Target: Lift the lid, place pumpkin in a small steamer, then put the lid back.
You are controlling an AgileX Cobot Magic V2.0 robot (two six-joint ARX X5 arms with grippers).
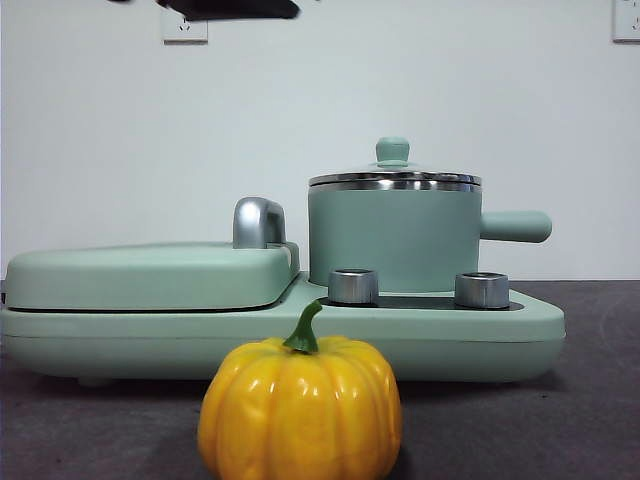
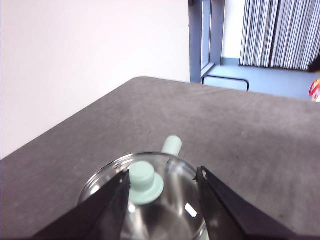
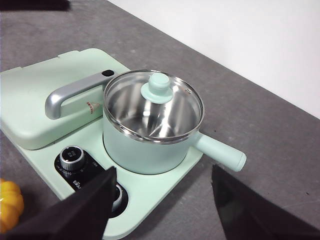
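The yellow-orange pumpkin (image 1: 300, 410) with a green stem sits on the table in front of the cooker, and it also shows at the edge of the right wrist view (image 3: 7, 202). The mint-green small steamer (image 1: 393, 240) stands on the cooker's right side, its handle pointing right. The glass lid (image 1: 393, 180) rests on it. My left gripper (image 2: 164, 174) is open above the lid (image 2: 170, 205), apart from it, with the knob (image 2: 145, 181) still beyond the jaws. My right gripper (image 3: 164, 172) is open and empty, held high and looking down on the steamer (image 3: 145, 145) and lid (image 3: 155, 102).
The flat mint-green griddle cover (image 1: 150, 272) with a steel handle (image 1: 258, 222) takes up the cooker's left side. Two steel dials (image 1: 352, 286) stand in front of the steamer. A black arm tip (image 1: 235, 8) shows at the top edge. Grey tabletop (image 1: 590, 400) surrounds the cooker.
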